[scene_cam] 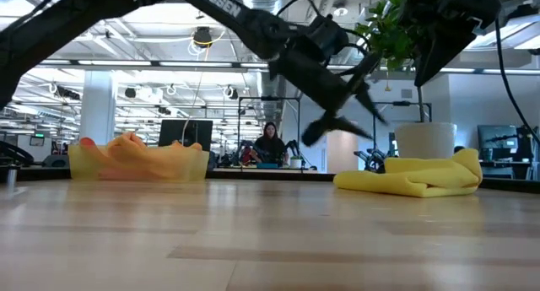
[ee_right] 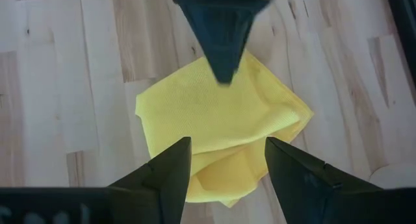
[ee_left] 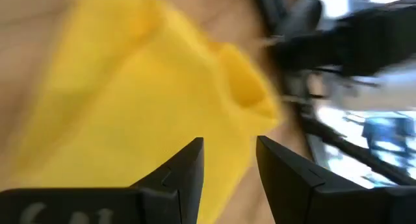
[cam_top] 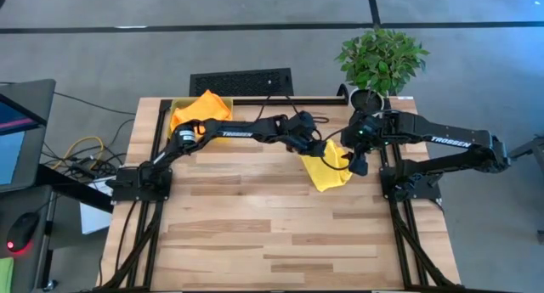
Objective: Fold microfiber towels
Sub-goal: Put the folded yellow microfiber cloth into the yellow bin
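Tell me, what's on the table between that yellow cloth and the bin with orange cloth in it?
Nothing lies there: in the low view, bare wood runs from the bin to the yellow towel. Only the left arm passes above that stretch.

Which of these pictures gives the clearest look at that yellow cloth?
The right wrist view: it looks down on the whole yellow towel, folds and all. The high view shows it small and partly covered by the arms, the low view only edge-on, and the left wrist view only blurred.

Yellow towel (cam_top: 327,171) folded, rumpled, on table nr right edge (orange one binned).
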{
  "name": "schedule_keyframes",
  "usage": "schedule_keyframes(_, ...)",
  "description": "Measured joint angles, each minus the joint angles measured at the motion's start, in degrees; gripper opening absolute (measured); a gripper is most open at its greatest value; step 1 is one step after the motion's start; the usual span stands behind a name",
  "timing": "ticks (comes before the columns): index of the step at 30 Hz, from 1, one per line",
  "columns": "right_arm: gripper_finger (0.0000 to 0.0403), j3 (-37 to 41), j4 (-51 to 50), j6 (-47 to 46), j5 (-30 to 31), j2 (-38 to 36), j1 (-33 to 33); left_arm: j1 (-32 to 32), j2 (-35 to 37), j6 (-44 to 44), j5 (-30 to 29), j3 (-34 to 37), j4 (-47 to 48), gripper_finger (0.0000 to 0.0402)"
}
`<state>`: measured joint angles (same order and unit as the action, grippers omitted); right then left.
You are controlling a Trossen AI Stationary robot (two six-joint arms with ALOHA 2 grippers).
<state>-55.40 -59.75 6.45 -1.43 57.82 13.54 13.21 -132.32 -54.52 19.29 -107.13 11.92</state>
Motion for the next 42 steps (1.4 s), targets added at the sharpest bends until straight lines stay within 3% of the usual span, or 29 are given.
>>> schedule_keyframes(5, 0.0221, 0.0, -0.2, -0.4, 0.0, -0.6, 0.0, -1.2, 5.6, 1.6, -8.3, 0.0, 21.4, 0.0133)
schedule_keyframes(8, 0.0221, 0.0, -0.2, -0.4, 0.0, -0.5, 0.0, -1.3, 7.4, 0.6, -8.9, -0.1, 29.3, 0.0133)
schedule_keyframes(11, 0.0221, 0.0, 0.5, -0.4, 0.0, -0.5, 0.0, -1.3, 6.9, -2.1, -9.2, 0.2, 31.3, 0.0133)
schedule_keyframes(29, 0.0221, 0.0, 0.5, 0.0, 0.1, -0.5, 0.1, -1.4, -0.7, -6.6, -10.1, 0.3, 16.1, 0.0132)
schedule_keyframes(42, 0.0221, 0.0, 1.4, -0.4, 0.4, -0.5, 0.5, -1.4, -3.2, -8.7, -12.0, 0.5, 15.5, 0.0132)
